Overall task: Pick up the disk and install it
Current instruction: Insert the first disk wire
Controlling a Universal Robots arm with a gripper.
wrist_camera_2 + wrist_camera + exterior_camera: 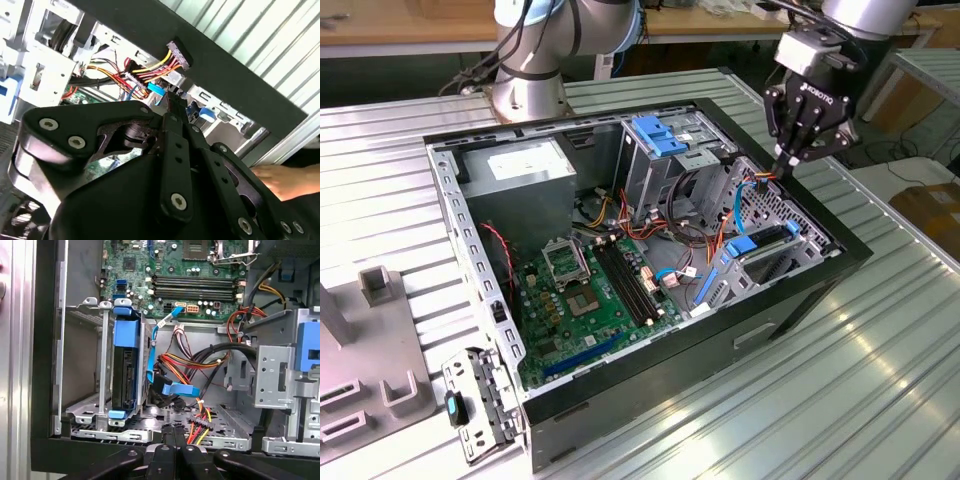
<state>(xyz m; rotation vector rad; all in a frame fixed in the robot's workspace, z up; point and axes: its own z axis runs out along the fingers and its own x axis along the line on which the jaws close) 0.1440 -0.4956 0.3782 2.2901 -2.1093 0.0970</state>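
The disk (123, 371) stands on edge in the drive cage (85, 407) at one corner of the open case (800, 300), its dark slab framed by the blue carrier. In the exterior view it shows as a dark strip with blue ends (765, 240), set in the cage toward that view's right.

The gripper (788, 165) hangs just above the case's rim beside the cage, apart from the disk. Its fingers are pressed together — nothing shows between them in either wrist view (172, 432) (174, 100).

Near the fingertips lies a bundle of red, yellow and orange wires (200, 422). A thin blue cable (161, 325) runs from beside the disk up to the motherboard (195, 280).

A person's hand (285, 181) rests outside the case in the second wrist view.
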